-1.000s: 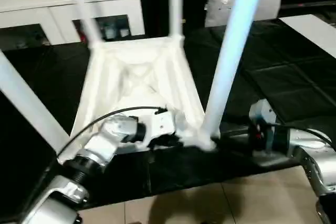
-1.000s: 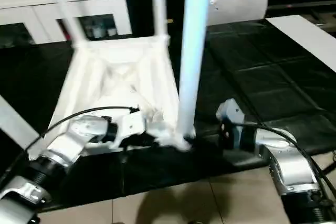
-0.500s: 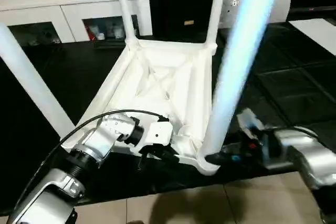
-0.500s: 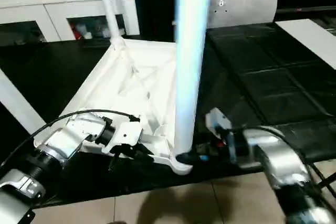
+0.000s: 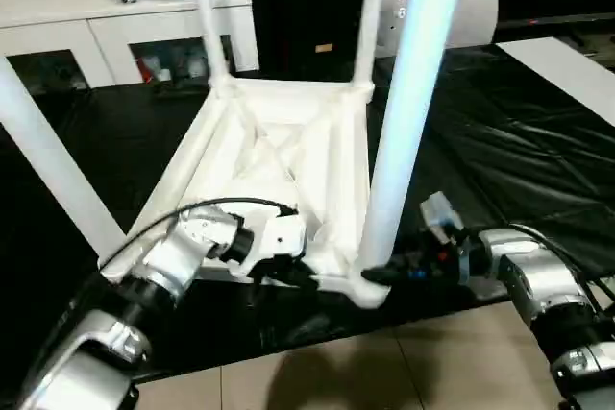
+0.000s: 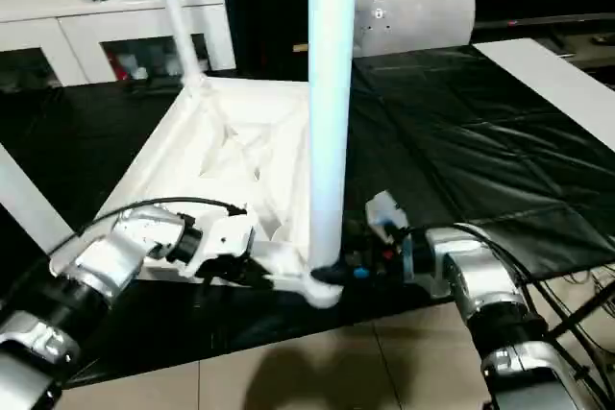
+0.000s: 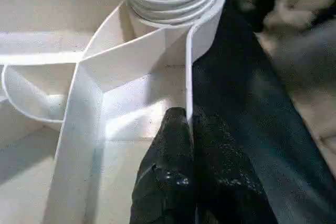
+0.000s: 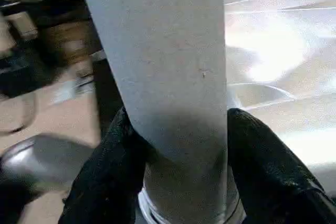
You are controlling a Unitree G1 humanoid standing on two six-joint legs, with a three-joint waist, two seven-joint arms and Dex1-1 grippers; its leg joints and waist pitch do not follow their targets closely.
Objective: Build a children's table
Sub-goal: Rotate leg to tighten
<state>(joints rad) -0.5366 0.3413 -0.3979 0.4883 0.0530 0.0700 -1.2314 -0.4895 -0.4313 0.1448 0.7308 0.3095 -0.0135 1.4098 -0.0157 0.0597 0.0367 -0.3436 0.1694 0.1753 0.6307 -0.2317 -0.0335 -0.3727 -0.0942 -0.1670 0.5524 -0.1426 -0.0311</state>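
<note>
The children's table lies upside down on the black mat, its X-ribbed top (image 5: 279, 141) facing up with four legs standing in the corner sockets. My left gripper (image 5: 288, 271) is shut on the thin rim wall (image 7: 188, 66) beside the near right socket. My right gripper (image 5: 380, 276) is closed around the base of the near right leg (image 5: 404, 112). In the right wrist view its black fingers (image 8: 113, 166) press on both sides of the leg (image 8: 163, 51). The near left leg (image 5: 43, 160) leans outward at the left.
A white cabinet with glass doors (image 5: 125, 36) stands at the back left with clutter on top. A white cushion (image 5: 471, 12) sits behind the table and a white board (image 5: 562, 60) lies at the right. Tiled floor (image 5: 365, 362) begins at the mat's near edge.
My right gripper has moved in to the base of the near right leg and its fingers have closed around it. The left gripper keeps its hold on the rim. The view has shifted.
</note>
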